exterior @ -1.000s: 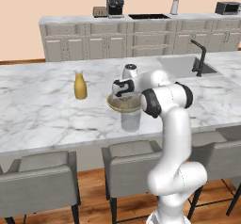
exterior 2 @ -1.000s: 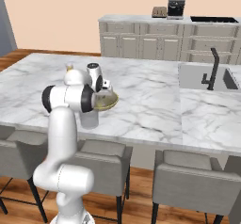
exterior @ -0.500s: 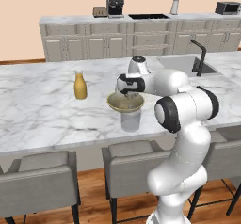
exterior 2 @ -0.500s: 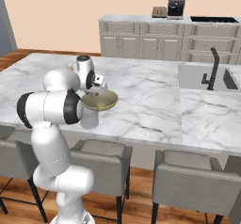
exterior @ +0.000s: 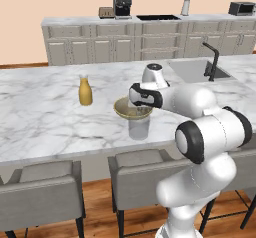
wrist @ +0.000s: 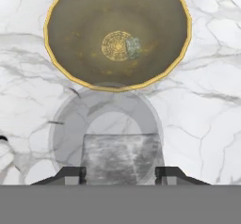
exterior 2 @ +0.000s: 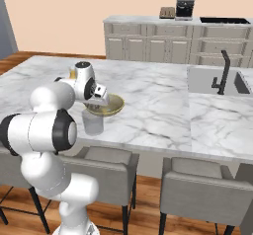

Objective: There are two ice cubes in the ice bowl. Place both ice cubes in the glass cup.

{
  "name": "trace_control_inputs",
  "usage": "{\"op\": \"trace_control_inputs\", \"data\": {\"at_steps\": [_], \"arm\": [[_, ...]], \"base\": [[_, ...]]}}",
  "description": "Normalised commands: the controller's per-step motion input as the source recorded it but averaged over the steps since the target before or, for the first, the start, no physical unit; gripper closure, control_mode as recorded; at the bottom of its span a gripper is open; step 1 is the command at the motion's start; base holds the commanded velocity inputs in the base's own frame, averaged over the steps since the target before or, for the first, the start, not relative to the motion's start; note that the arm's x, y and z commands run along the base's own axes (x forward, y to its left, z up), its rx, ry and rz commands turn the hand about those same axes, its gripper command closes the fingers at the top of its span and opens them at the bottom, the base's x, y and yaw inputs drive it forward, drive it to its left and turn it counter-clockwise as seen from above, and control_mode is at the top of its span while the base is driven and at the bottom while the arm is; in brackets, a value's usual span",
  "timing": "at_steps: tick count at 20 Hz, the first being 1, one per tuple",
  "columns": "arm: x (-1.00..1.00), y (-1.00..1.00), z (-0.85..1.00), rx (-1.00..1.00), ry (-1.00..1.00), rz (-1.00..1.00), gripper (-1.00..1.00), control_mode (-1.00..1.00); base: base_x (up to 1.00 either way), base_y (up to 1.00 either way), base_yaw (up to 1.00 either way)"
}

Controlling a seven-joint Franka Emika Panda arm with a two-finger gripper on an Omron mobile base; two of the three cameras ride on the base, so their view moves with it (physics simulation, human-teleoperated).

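Note:
The olive-yellow ice bowl (wrist: 117, 11) lies at the top of the hand view, with one small pale ice cube (wrist: 133, 48) beside its centre mark. Just below it stands the clear glass cup (wrist: 106, 133), seen from straight above. My gripper (wrist: 120, 173) hangs over the cup's mouth, shut on the other ice cube (wrist: 120, 157), which looks large between the fingertips (wrist: 70, 175). From the base, the bowl (exterior: 132, 109) sits behind the glass cup (exterior: 139, 128), and my gripper (exterior: 139, 103) points down above them. On the other side the gripper (exterior 2: 99, 100) is above the bowl (exterior 2: 111, 105) and cup (exterior 2: 92, 124).
An orange bottle (exterior: 85, 91) stands on the marble island (exterior: 40, 117) left of the bowl. A sink (exterior: 195, 71) with a black faucet (exterior: 212, 62) is set in the island at the right. Grey stools (exterior: 42, 194) line the near edge.
The arm has swung its elbow back toward the base. The hand has shifted from over the bowl toward the near side, above the glass cup.

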Motion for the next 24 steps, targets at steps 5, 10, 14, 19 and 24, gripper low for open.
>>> {"op": "trace_control_inputs", "data": {"at_steps": [5,10,14,19,24], "arm": [[0.00,0.02,0.11,0.00,0.00,0.00,1.00,-1.00],[0.00,0.08,0.02,0.00,0.00,0.00,1.00,-1.00],[0.00,0.13,0.00,0.00,0.00,0.00,1.00,-1.00],[0.04,0.13,0.00,0.00,0.04,0.00,1.00,-1.00],[0.03,0.04,0.00,0.00,0.04,0.00,1.00,-1.00]], "base": [[0.00,0.00,0.00],[0.00,0.00,0.00],[0.00,0.00,0.00],[0.00,0.00,0.00],[0.00,0.00,0.00]]}}
